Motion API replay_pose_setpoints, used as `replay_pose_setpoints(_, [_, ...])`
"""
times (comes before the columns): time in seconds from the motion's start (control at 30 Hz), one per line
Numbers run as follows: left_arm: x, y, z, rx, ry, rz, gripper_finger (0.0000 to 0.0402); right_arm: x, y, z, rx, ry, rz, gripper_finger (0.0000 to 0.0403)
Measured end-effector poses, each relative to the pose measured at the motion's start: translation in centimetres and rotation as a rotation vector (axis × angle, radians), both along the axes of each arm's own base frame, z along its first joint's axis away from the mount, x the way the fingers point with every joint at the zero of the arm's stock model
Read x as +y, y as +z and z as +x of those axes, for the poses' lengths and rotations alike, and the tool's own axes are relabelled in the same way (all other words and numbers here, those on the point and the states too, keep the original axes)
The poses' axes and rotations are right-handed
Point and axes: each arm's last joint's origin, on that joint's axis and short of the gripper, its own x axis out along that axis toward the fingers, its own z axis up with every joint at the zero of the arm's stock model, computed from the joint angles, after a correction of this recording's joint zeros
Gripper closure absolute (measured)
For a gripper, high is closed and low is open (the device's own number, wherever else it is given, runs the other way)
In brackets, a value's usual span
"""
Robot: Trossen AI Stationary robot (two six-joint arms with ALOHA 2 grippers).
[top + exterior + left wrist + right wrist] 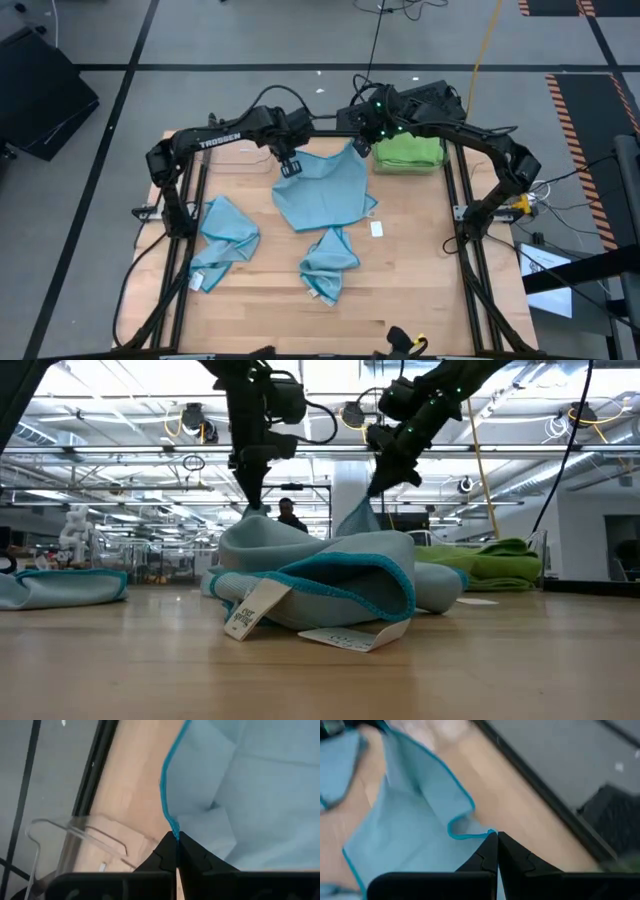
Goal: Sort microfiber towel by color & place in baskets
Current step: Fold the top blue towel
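Observation:
A light blue towel (325,190) with a teal hem is spread at the table's far middle. My left gripper (290,166) is shut on its far left edge and my right gripper (360,148) on its far right corner. In the low view the two held points rise as peaks under the left gripper (250,500) and the right gripper (375,488). Two more blue towels lie crumpled, one at the left (228,236) and one at the near middle (330,262). Green towels (408,150) lie piled at the far right. A clear basket (75,835) stands near my left gripper. My left gripper pinches the towel's teal-hemmed edge (172,827) between its two fingertips, coming from above and pointing steeply down. The edge is raised and the cloth falls away slack toward the table. My right gripper pinches the towel's hemmed corner (487,834) between its fingertips, slanting down from the far right. The corner is lifted, and the cloth beside it curls over slackly.
A loose white label (377,228) lies on the wood right of the spread towel. Black frame rails (452,200) run along the table's left and right sides. Bare wood (420,290) shows at the near right.

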Motion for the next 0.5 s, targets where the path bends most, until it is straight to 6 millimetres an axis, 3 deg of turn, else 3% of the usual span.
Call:
replay_pose_setpoints(0.27, [2.3, 0.4, 0.3, -0.117, 0.069, 0.098, 0.0397, -1.2, 0.3, 0.2, -0.046, -0.091, -0.072, 0.0398])
replay_pose_setpoints(0.37, [3.3, 0.7, 0.2, -0.161, 0.116, 0.139, 0.0393, -1.7, -0.3, 0.1, -0.048, -0.110, -0.021, 0.0372])
replay_pose_setpoints(0.5, [4.1, 1.0, 0.4, -0.215, 0.123, 0.174, 0.0355, -2.2, -0.9, -0.1, -0.057, -0.155, 0.053, 0.0314])
